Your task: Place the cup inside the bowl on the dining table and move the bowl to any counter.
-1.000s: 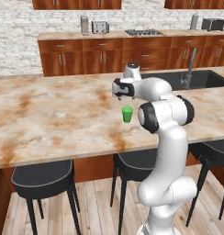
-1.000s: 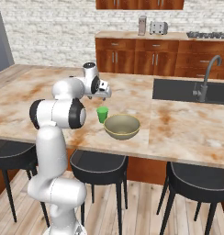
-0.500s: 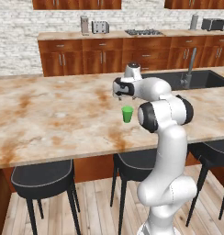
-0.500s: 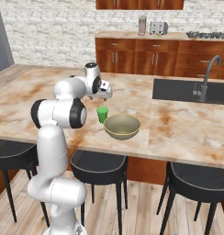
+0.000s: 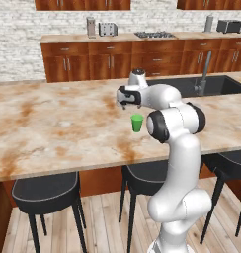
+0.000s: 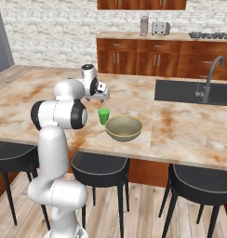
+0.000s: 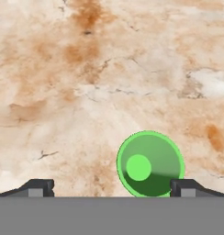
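Hand (image 5: 123,105): one, two-fingered, empty, jaws spread wide; hovers above the dining table (image 5: 53,123), pointed straight down, presumably so it can drop over its target from the top. Seen from the hand's own camera, the two dark fingertips (image 7: 38,187) stand well apart at the lower edge, the cup between them but nearer the right-hand tip, so the hand looks not quite centred for a grasp. Cup (image 5: 137,123): one, bright green, upright, mouth up, standing on the marbled top just below and slightly to the side of the hand, untouched. Bowl (image 6: 123,128): one, olive-tan, wide and shallow, upright and empty, just beside the cup near the table's front edge, close enough that the transfer should be short. Sink (image 6: 192,91): black, inset, with faucet, well to the right. Counter (image 6: 148,36): against the far brick wall, over reddish cabinets, the likely destination for the bowl.
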Robot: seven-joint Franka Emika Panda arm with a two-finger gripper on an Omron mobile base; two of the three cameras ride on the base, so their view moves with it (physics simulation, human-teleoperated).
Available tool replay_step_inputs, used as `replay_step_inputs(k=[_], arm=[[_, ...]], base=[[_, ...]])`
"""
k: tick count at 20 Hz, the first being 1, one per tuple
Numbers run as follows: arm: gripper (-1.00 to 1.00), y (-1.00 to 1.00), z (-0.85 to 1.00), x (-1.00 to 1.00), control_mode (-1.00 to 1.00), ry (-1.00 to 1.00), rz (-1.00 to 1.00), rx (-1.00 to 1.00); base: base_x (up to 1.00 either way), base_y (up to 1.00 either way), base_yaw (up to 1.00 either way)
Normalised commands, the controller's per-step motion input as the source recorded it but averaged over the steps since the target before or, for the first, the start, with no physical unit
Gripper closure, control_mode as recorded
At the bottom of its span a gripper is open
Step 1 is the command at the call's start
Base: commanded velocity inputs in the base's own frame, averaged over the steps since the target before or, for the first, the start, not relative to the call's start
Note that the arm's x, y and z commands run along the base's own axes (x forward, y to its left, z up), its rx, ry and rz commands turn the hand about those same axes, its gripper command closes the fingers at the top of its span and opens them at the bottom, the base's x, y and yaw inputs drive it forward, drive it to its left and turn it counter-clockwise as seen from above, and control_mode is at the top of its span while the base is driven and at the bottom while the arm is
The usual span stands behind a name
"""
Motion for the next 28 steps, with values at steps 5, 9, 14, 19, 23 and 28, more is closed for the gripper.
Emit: replay_step_inputs(k=[5,9,14,19,23,28], arm=[[-1.0,0.02,-0.13,0.0,-1.0,0.0,0.0,0.0],[-1.0,0.0,-0.14,0.0,-1.0,0.0,0.02,0.0],[-1.0,0.0,-0.11,0.0,-1.0,0.0,0.03,0.0],[-1.0,-0.01,-0.16,0.0,-1.0,0.0,0.03,0.0],[-1.0,-0.04,-0.17,0.0,-1.0,0.0,0.02,0.0],[-1.0,-0.07,-0.16,0.02,-1.0,0.0,0.02,0.0]], base=[[0.0,0.0,0.0],[0.0,0.0,0.0],[0.0,0.0,0.0],[0.0,0.0,0.0],[0.0,0.0,0.0],[0.0,0.0,0.0]])
